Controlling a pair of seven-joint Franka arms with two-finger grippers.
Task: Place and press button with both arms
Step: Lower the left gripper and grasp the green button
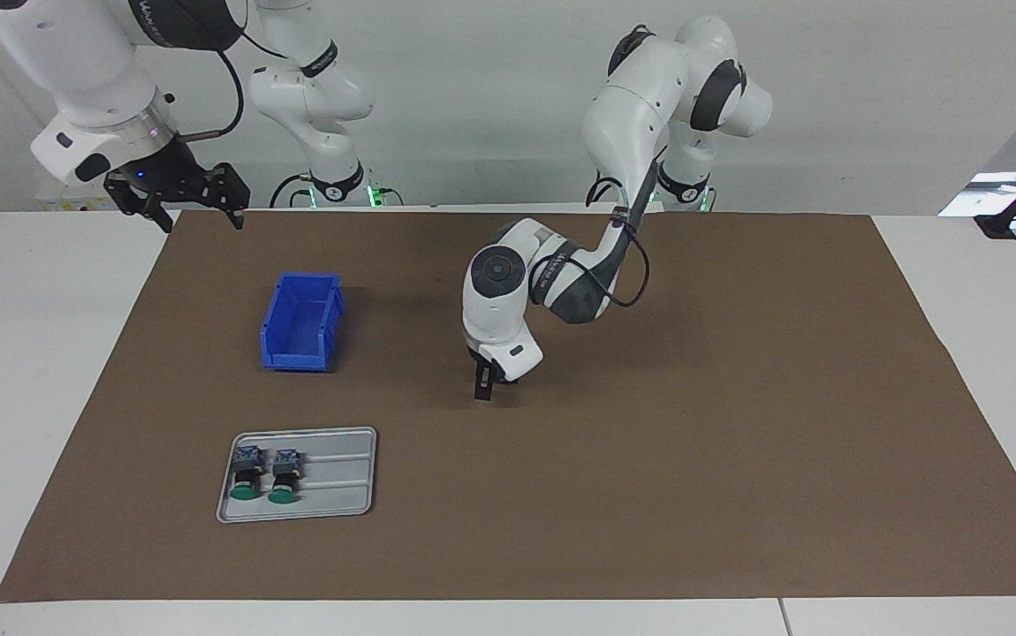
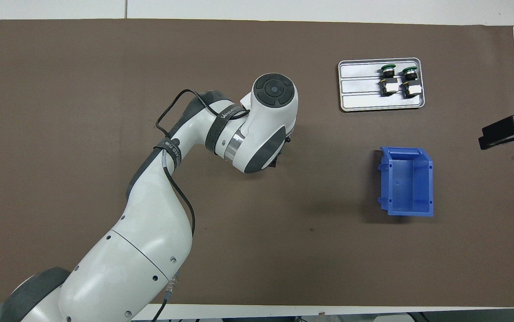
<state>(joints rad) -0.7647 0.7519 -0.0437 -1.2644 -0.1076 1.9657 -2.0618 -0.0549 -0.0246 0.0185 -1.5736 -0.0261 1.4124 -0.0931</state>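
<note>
Two buttons with green caps (image 1: 247, 477) (image 1: 284, 477) lie side by side on a grey tray (image 1: 340, 477), caps pointing away from the robots. From overhead the same buttons (image 2: 388, 79) (image 2: 410, 80) fill one end of the tray (image 2: 360, 85). My left gripper (image 1: 490, 384) is down at the brown mat in the middle of the table, pointing straight down. Overhead, the arm's own wrist hides it, and I cannot see whether anything is in it. My right gripper (image 1: 194, 208) waits open, raised over the middle of the mat's side edge at the right arm's end, also in view from above (image 2: 507, 132).
An empty blue bin (image 1: 296, 360) (image 2: 406, 210) stands on the mat, nearer to the robots than the tray. The left arm's forearm stretches over the mat from its base toward the middle. White table borders the brown mat on all sides.
</note>
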